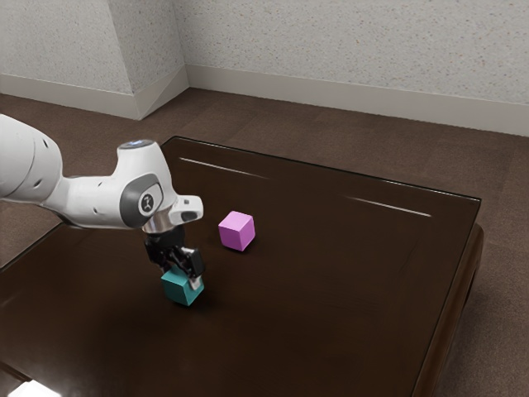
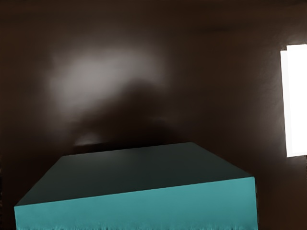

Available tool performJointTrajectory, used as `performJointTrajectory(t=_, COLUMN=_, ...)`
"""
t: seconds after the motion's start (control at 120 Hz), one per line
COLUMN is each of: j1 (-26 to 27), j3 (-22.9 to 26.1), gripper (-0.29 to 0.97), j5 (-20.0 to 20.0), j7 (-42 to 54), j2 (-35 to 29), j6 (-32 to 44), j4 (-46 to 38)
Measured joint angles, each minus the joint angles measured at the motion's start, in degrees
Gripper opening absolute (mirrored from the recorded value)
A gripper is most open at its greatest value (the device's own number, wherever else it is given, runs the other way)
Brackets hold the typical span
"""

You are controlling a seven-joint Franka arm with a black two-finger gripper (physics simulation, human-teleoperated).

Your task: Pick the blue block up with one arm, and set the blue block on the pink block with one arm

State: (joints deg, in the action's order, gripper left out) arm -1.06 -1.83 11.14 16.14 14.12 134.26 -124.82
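Observation:
The blue block (image 1: 179,289), teal in colour, rests on the dark table (image 1: 331,281) toward the exterior view's left. My gripper (image 1: 182,277) has come down over it, and its black fingers (image 1: 196,270) press against the block's two sides, so it is shut on the block. In the wrist view the blue block (image 2: 139,191) looms large just under my hand. The pink block (image 1: 236,230) stands on the table a short way beyond and to the exterior view's right of the gripper, apart from the blue block.
The table's right edge (image 1: 463,273) drops off to the brown floor. A bright white patch (image 2: 293,100) shows in the wrist view, off to one side of the blue block.

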Motion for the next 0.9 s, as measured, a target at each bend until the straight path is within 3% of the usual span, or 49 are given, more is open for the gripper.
performJointTrajectory(t=0.433, j1=-0.66, j3=-1.18, gripper=0.38, j5=0.00, j7=0.67, j2=-1.09, j6=-1.78, j4=2.98)
performJointTrajectory(t=0.6, j1=-0.34, j3=-1.39, gripper=0.36, j5=-2.03, j7=-1.89, j2=0.35, j6=-11.26, j4=18.38)
performJointTrajectory(t=0.758, j1=0.31, j3=-1.41, gripper=0.39, j5=-2.45, j7=-5.47, j2=15.39, j6=-23.19, j4=43.63)
performJointTrajectory(t=0.9, j1=0.64, j3=-1.02, gripper=0.39, j5=-2.32, j7=-8.00, j2=22.29, j6=-28.60, j4=51.91)
